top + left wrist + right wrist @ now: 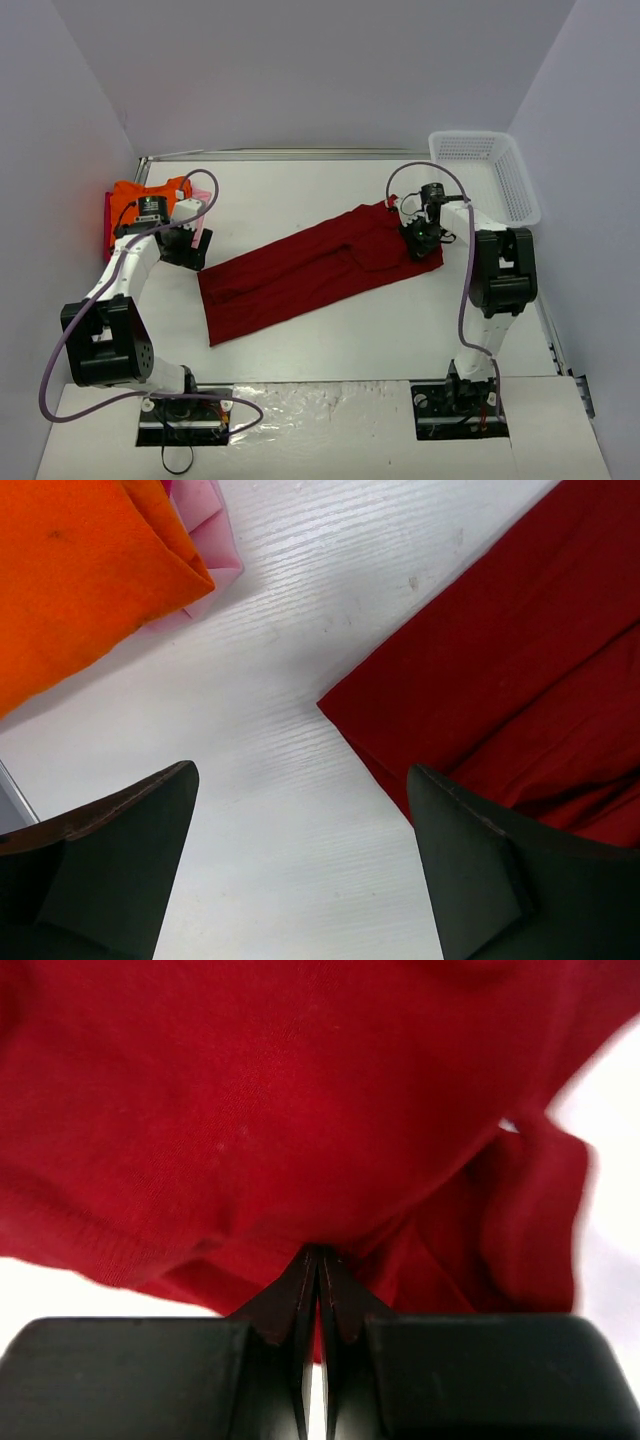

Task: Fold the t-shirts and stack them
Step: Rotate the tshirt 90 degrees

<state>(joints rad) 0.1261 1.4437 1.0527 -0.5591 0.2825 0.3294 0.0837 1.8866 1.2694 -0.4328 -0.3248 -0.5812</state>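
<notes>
The dark red t-shirt (310, 270) is lying as a long slanted band across the middle of the desk (300, 190), its far end rising toward the right and its near end spreading wider toward the left. The right claw (318, 1260) is sitting at the shirt's far right end, its fingers pressed tightly together and pinching a ridge of the red cloth, which is bunching up around the tips. The left claw (300, 770) is hanging just off the shirt's left end, its jaws standing wide apart and holding nothing, with bare desk showing between the fingers and the shirt's corner lying close to one of them. To the left of the red shirt, past the left claw, the orange t-shirt (140, 195) is resting folded on top of the pink t-shirt (205, 520), whose edge is peeking out on the side facing the red shirt. Beyond the red shirt's right end, a white mesh basket (500, 175) is sitting at the desk's far corner.
</notes>
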